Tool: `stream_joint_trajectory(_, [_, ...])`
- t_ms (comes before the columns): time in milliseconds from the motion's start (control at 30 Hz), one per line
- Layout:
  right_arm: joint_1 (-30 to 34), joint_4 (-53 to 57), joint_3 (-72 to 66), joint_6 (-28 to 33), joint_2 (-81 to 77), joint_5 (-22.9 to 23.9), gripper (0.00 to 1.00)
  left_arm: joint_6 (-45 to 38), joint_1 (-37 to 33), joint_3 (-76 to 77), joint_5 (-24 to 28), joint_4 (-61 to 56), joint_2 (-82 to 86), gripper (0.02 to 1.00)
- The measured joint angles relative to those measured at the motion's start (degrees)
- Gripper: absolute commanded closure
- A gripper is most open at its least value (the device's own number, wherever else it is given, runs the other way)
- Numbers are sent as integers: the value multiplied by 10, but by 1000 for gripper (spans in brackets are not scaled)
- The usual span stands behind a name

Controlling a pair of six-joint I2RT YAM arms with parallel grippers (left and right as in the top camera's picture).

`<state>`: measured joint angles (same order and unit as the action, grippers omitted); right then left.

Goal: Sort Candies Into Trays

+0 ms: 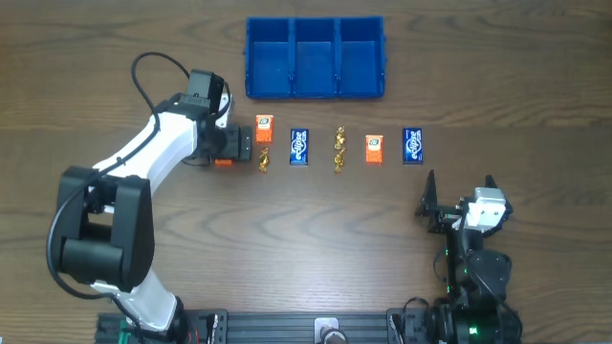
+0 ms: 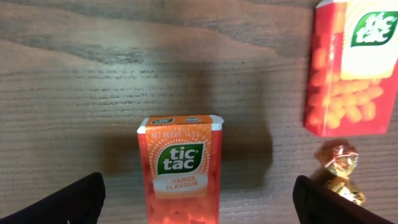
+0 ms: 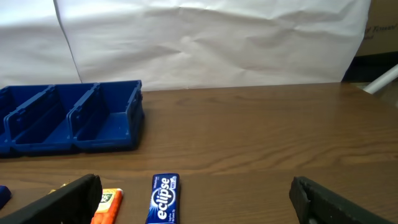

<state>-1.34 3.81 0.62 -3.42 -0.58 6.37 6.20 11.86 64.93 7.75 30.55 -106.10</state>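
This looks like a robotics lab bench: a white-and-black robot arm [image 1: 158,143] and a black robot arm [image 1: 473,263] stand on a black metal rail [image 1: 287,325] at six o'clock of a dark wood-grain table [image 1: 535,96]. Past its twelve o'clock edge hangs a plain white sheet backdrop [image 3: 211,43], with a brown cardboard box [image 3: 380,34] toward two o'clock.

A dark brown wooden desk [image 1: 96,57] covers the whole top view, its grain running sideways from the upper left corner to the upper right. Behind the desk's far edge hangs a creased white sheet [image 3: 217,43] — past its end stands a cardboard box [image 3: 380,28]. The light is soft and even.
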Motion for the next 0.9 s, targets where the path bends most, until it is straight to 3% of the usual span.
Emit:
stream_joint_trajectory(600, [0,0,0,0,0,0,1,15,7,1,-62,7,-22,167])
stream_joint_trajectory(633, [0,0,0,0,0,0,1,15,7,1,-63,6,-22,198])
stream_joint_trajectory(767, [0,0,0,0,0,0,1,17,7,1,-64,1,-22,566])
stream_joint_trajectory(900, [0,0,0,0,0,0,1,22,12,1,-64,0,-22,728])
